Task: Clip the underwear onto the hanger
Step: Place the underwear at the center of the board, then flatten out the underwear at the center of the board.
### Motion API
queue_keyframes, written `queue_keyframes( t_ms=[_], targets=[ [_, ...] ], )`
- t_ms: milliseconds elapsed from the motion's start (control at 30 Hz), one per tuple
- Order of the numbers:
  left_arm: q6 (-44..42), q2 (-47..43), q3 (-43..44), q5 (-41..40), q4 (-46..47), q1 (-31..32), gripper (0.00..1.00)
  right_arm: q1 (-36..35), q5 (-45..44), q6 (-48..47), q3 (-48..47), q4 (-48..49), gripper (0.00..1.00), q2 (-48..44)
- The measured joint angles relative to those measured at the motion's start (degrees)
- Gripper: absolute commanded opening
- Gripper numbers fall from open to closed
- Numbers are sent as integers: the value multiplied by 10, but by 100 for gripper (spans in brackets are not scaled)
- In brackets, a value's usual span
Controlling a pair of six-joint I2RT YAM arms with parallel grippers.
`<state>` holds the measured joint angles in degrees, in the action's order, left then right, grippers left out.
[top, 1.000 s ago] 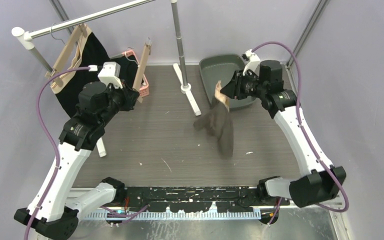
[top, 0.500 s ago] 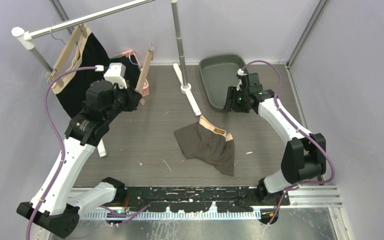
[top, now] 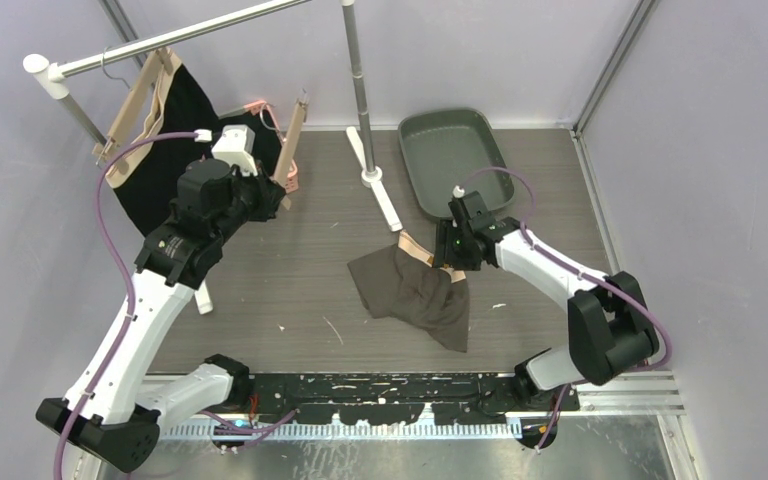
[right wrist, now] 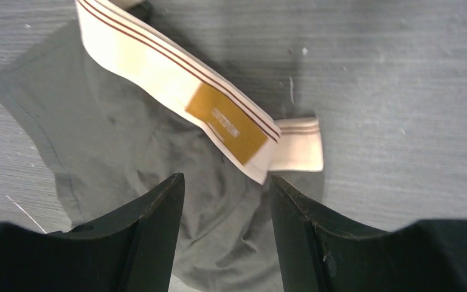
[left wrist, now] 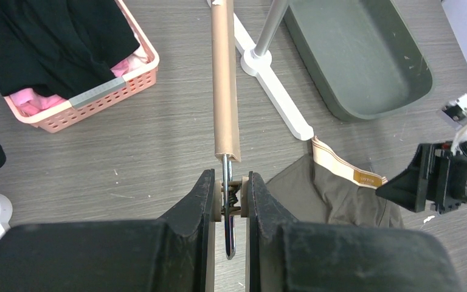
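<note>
A grey wood-grain tabletop (top: 290,290), closed in by pale lilac walls (top: 700,150), is seen from above, with two white arms rising from the bottom edge of the frame.

Just below the centre, the underwear (top: 410,295) is spread flat in a brown-grey heap. At its upper right corner, the right tool (top: 447,250) is held low over the cream waistband (right wrist: 158,67). Its fingers are parted wide to either side of the band's folded end, and nothing is gripped.

Further back, in the upper left, the left tool (left wrist: 230,182) is closed on the spring clip (left wrist: 231,204) at the end of the hanger (left wrist: 225,79), a cardboard-coloured bar raised above the tabletop. A pink basket (left wrist: 85,103) of clothes lies beyond it. At the back stand a grey tray (top: 405,160) and a metal rail stand (top: 358,80), from which a black garment (top: 175,110) is hung.

The step in hand is judged to be the pick-up of the underwear. Next, the waistband's edge would need to be pinched, lifted and carried across to the clip.

The parted fingers and the waistband's mustard label are shown best by the right wrist view. The clip's spring is shown only by the left wrist view, though whether it is pressed open cannot be told. The rail appears only from above.
</note>
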<state>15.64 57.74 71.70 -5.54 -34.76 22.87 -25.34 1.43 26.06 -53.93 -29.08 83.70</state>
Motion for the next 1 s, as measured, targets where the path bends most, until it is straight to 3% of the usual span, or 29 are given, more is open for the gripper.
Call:
queue_keyframes(
  t_ms=[467, 500, 633, 733, 1000],
  targets=[
    [0, 0, -18, -3, 12, 0, 0, -16, -2, 72, 103, 30, 56, -63],
    [0, 0, -18, -2, 11, 0, 0, -20, 0, 75, 108, 33, 53, -63],
    [0, 0, -18, -3, 14, 0, 0, -28, 2, 87, 119, 44, 19, -63],
    [0, 0, -21, -3, 16, 0, 0, -28, -2, 94, 121, 47, 1, -63],
    [0, 0, -26, -3, 16, 0, 0, -29, -96, 96, 93, -23, 1, -88]
  ],
)
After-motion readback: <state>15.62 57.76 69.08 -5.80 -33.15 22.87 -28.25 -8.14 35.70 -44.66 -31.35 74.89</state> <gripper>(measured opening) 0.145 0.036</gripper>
